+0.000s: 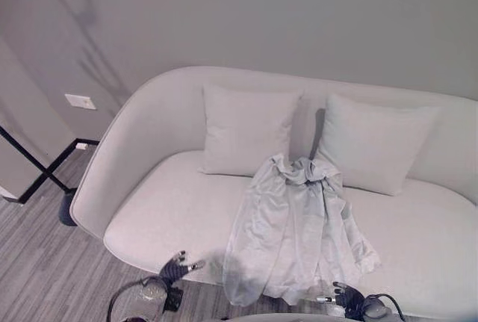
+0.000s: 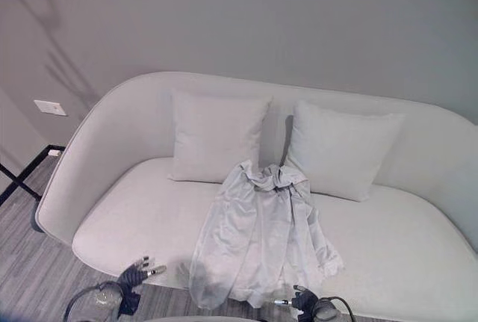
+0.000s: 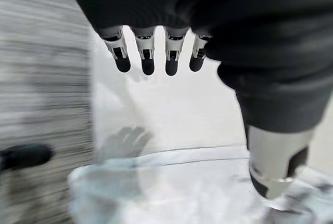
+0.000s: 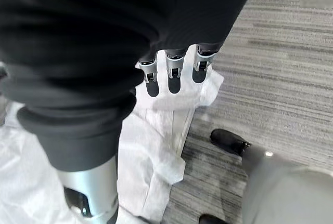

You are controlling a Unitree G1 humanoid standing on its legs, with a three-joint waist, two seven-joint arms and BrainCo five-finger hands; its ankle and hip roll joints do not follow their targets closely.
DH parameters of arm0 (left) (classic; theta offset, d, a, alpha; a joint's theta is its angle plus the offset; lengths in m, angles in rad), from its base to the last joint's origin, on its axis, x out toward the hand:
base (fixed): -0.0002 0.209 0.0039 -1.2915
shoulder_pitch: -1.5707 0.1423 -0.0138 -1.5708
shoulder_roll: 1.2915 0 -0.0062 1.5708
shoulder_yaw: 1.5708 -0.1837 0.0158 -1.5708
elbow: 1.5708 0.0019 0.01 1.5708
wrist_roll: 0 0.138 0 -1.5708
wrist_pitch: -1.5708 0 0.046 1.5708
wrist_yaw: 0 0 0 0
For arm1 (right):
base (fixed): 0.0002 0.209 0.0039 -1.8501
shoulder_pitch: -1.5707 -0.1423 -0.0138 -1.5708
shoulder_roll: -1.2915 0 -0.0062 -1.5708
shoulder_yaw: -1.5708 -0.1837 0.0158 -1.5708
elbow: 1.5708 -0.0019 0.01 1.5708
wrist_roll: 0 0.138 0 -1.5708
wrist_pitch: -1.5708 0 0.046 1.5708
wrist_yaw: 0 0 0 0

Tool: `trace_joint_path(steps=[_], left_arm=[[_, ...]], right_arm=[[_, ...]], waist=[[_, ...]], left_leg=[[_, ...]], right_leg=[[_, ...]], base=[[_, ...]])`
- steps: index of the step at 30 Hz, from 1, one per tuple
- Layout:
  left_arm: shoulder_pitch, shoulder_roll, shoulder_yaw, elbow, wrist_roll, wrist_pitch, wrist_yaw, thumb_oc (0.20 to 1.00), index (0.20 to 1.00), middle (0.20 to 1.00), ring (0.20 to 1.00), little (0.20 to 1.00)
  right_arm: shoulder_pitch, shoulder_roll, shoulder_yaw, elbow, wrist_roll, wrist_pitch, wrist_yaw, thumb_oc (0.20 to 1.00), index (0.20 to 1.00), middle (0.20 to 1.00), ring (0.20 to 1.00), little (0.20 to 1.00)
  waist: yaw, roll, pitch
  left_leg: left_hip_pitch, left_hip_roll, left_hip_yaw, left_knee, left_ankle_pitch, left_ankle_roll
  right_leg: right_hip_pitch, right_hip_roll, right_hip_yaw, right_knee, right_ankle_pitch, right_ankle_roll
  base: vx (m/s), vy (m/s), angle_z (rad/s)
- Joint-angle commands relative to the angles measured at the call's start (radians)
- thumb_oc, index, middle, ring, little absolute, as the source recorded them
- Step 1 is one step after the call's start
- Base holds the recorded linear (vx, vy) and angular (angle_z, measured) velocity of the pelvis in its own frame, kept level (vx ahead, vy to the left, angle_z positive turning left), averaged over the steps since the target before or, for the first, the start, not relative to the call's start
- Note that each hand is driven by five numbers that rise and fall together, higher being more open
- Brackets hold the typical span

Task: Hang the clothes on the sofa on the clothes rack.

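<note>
Fingers (image 3: 147, 57) of the left hand (image 1: 175, 269) hang straight and spread, with the thumb (image 3: 276, 161) set apart and nothing between them — the hand is open and empty. It hovers low at the front edge of the sofa (image 1: 164, 202), just left of where the garment spills over the seat front. The right hand (image 1: 348, 296) shows at the bottom of the head views, near the lower right corner of the same garment; in its own wrist view its fingers (image 4: 174, 76) are likewise extended and loose, holding nothing, with pale cloth lying past them.

The task's thing is a light grey-white shirt (image 1: 295, 232), thin and slightly shiny, spread down the middle of the sofa seat. Its bunched collar end lies up against the gap between the two cushions, and its lower hem droops over the front edge of the seat, between the two hands. A sleeve or side panel fans out to the right on the seat.

Two pale cushions lean upright against the curved backrest — the left cushion (image 1: 246, 131) and the right cushion (image 1: 373, 143) — with the shirt's top touching the lower corner of the right one.

On the floor to the left of the sofa stands the black frame of a rack (image 1: 33, 165), by the wall, well apart from the shirt. A white wall socket (image 1: 79, 101) sits above it. The floor (image 1: 45, 262) is grey wood-grain plank.
</note>
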Motion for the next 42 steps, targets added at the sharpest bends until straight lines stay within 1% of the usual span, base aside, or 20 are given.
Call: trace_joint_path(steps=[1,2,4,7,8,9,12,18,19,20,21,24,27,29,33,35,38,40,41,42], left_arm=[[-0.134,0.046,-0.018,-0.151,0.018,-0.017,-0.012,1.0,1.0,1.0,1.0,1.0],[-0.134,0.046,-0.018,-0.151,0.018,-0.016,-0.012,1.0,1.0,1.0,1.0,1.0],[-0.194,0.062,-0.051,-0.234,0.016,-0.01,-0.009,1.0,1.0,1.0,1.0,1.0],[-0.34,0.076,-0.128,-0.279,0.029,-0.001,0.01,1.0,1.0,1.0,1.0,1.0],[-0.342,0.076,-0.128,-0.278,0.029,-0.001,0.01,1.0,1.0,1.0,1.0,1.0],[-0.509,0.087,-0.206,-0.265,0.044,0.004,0.03,1.0,1.0,1.0,1.0,1.0],[-0.655,0.086,-0.264,-0.236,0.045,0.01,0.048,1.0,1.0,1.0,1.0,1.0],[-0.857,0.1,-0.327,-0.135,0.057,0.012,0.086,1.0,1.0,1.0,1.0,1.0],[-0.858,0.099,-0.327,-0.134,0.057,0.011,0.086,1.0,1.0,1.0,1.0,1.0],[-0.912,0.106,-0.332,-0.092,0.053,0.008,0.1,1.0,1.0,1.0,1.0,1.0],[-0.913,0.106,-0.332,-0.091,0.053,0.008,0.1,1.0,1.0,1.0,1.0,1.0],[-0.989,0.119,-0.355,-0.035,0.051,0.003,0.124,1.0,1.0,1.0,1.0,1.0],[-1.079,0.158,-0.382,0.019,0.059,-0.001,0.154,1.0,1.0,1.0,1.0,1.0],[-1.134,0.186,-0.38,0.045,0.065,-0.007,0.187,1.0,1.0,1.0,1.0,1.0],[-1.184,0.212,-0.387,0.057,0.073,-0.013,0.214,1.0,1.0,1.0,1.0,1.0],[-1.242,0.232,-0.409,0.082,0.08,-0.018,0.241,1.0,1.0,1.0,1.0,1.0],[-1.29,0.238,-0.421,0.1,0.08,-0.022,0.257,1.0,1.0,1.0,1.0,1.0],[-1.352,0.246,-0.457,0.133,0.085,-0.024,0.275,1.0,1.0,1.0,1.0,1.0],[-1.357,0.246,-0.459,0.137,0.084,-0.025,0.276,1.0,1.0,1.0,1.0,1.0],[-1.401,0.242,-0.492,0.157,0.09,-0.024,0.287,1.0,1.0,1.0,1.0,1.0]], right_arm=[[-0.135,-0.138,-0.057,-0.062,0.024,-0.009,-0.039,1.0,1.0,1.0,1.0,1.0],[-0.135,-0.138,-0.058,-0.062,0.024,-0.009,-0.039,1.0,1.0,1.0,1.0,1.0],[-0.181,-0.157,-0.055,-0.093,0.022,-0.002,-0.052,1.0,1.0,1.0,1.0,1.0],[-0.288,-0.196,-0.037,-0.144,0.035,0.003,-0.083,1.0,1.0,1.0,1.0,1.0],[-0.289,-0.196,-0.038,-0.144,0.035,0.003,-0.083,1.0,1.0,1.0,1.0,1.0],[-0.416,-0.239,-0.011,-0.153,0.054,0.005,-0.115,1.0,1.0,1.0,1.0,1.0],[-0.548,-0.303,0.03,-0.145,0.063,0.013,-0.144,1.0,1.0,1.0,1.0,1.0],[-0.777,-0.392,0.098,-0.071,0.084,0.012,-0.193,1.0,1.0,1.0,1.0,1.0],[-0.779,-0.392,0.099,-0.07,0.084,0.011,-0.193,1.0,1.0,1.0,1.0,1.0],[-0.837,-0.424,0.125,-0.038,0.09,0.009,-0.203,1.0,1.0,1.0,1.0,1.0],[-0.84,-0.425,0.126,-0.037,0.091,0.009,-0.203,1.0,1.0,1.0,1.0,1.0],[-0.903,-0.453,0.16,-0.01,0.101,0.007,-0.211,1.0,1.0,1.0,1.0,1.0],[-0.972,-0.492,0.199,-0.005,0.105,0.003,-0.224,1.0,1.0,1.0,1.0,1.0],[-1.001,-0.517,0.206,-0.006,0.114,-0.001,-0.244,1.0,1.0,1.0,1.0,1.0],[-1.023,-0.548,0.222,-0.036,0.111,-0.006,-0.256,1.0,1.0,1.0,1.0,1.0],[-1.053,-0.575,0.237,-0.058,0.113,-0.011,-0.272,1.0,1.0,1.0,1.0,1.0],[-1.089,-0.591,0.254,-0.046,0.118,-0.014,-0.282,1.0,1.0,1.0,1.0,1.0],[-1.122,-0.609,0.286,-0.025,0.115,-0.015,-0.29,1.0,1.0,1.0,1.0,1.0],[-1.126,-0.609,0.287,-0.023,0.116,-0.016,-0.29,1.0,1.0,1.0,1.0,1.0],[-1.146,-0.617,0.3,-0.008,0.115,-0.015,-0.3,1.0,1.0,1.0,1.0,1.0]], waist=[[0.002,0.046,0.092],[0.002,0.046,0.093],[0.005,0.045,0.138],[0.01,0.045,0.219],[0.011,0.045,0.221],[0.014,0.048,0.307],[0.015,0.057,0.393],[0.015,0.078,0.51],[0.014,0.078,0.511],[0.013,0.086,0.534],[0.012,0.087,0.535],[0.013,0.088,0.535],[0.011,0.087,0.535],[0.009,0.082,0.535],[0.004,0.07,0.535],[-0.003,0.06,0.535],[-0.006,0.059,0.535],[-0.01,0.054,0.535],[-0.01,0.054,0.535],[-0.013,0.054,0.535]], left_leg=[[-0.066,-0.016,-0.048,0.007,-0.005,0.032],[-0.066,-0.016,-0.048,0.007,-0.005,0.032],[-0.086,-0.015,-0.051,0.007,0.004,0.031],[-0.12,-0.014,-0.059,0.007,0.017,0.03],[-0.119,-0.014,-0.059,0.007,0.017,0.03],[-0.149,-0.01,-0.069,0.007,0.031,0.027],[-0.18,-0.005,-0.074,0.007,0.046,0.021],[-0.229,0.004,-0.089,0.007,0.065,0.015],[-0.23,0.004,-0.089,0.007,0.065,0.015],[-0.248,0.009,-0.096,0.007,0.069,0.013],[-0.248,0.009,-0.097,0.007,0.069,0.013],[-0.296,0.019,-0.105,0.007,0.075,0.009],[-0.366,0.025,-0.117,0.007,0.085,0.004],[-0.42,0.034,-0.127,0.007,0.09,-0.005],[-0.469,0.038,-0.137,0.007,0.093,-0.013],[-0.505,0.039,-0.146,0.007,0.095,-0.023],[-0.535,0.037,-0.153,0.007,0.098,-0.027],[-0.568,0.038,-0.163,0.007,0.097,-0.033],[-0.571,0.038,-0.163,0.007,0.097,-0.033],[-0.589,0.039,-0.169,0.007,0.097,-0.036]], right_leg=[[0.054,-0.015,0.015,0.004,-0.048,-0.01],[0.054,-0.015,0.015,0.004,-0.048,-0.01],[0.034,-0.009,0.021,0.004,-0.048,-0.008],[0.004,0.0,0.027,0.004,-0.045,-0.007],[0.005,0.0,0.027,0.004,-0.045,-0.007],[-0.02,0.009,0.032,0.004,-0.044,-0.007],[-0.045,0.014,0.038,0.004,-0.038,-0.007],[-0.089,0.023,0.048,0.004,-0.031,-0.009],[-0.089,0.023,0.047,0.004,-0.031,-0.009],[-0.105,0.023,0.05,0.004,-0.028,-0.01],[-0.106,0.024,0.05,0.004,-0.027,-0.01],[-0.154,0.026,0.055,0.004,-0.026,-0.013],[-0.22,0.028,0.057,0.004,-0.02,-0.016],[-0.274,0.026,0.055,0.004,-0.02,-0.016],[-0.322,0.027,0.058,0.004,-0.017,-0.017],[-0.357,0.023,0.059,0.004,-0.016,-0.018],[-0.385,0.021,0.057,0.004,-0.014,-0.019],[-0.42,0.02,0.057,0.004,-0.012,-0.018],[-0.423,0.02,0.056,0.004,-0.012,-0.018],[-0.44,0.019,0.058,0.004,-0.01,-0.017]], base=[[0.0,0.0,0.0],[-0.06,-0.04,0.02],[-0.09,-0.047,-0.03],[-0.12,-0.061,-0.02],[-0.2,-0.095,0.03],[-0.21,-0.089,0.01],[-0.17,-0.065,0.06],[-0.08,-0.028,0.02],[-0.07,-0.016,0.02],[-0.04,-0.005,0.04],[-0.07,-0.027,0.04],[-0.03,-0.029,0.06],[-0.03,-0.034,0.11],[-0.05,-0.037,0.07],[-0.03,-0.015,0.04],[-0.01,-0.01,-0.03],[-0.01,-0.008,-0.04],[-0.02,-0.01,0.05],[0.0,-0.01,0.04],[0.0,0.0,0.0]])
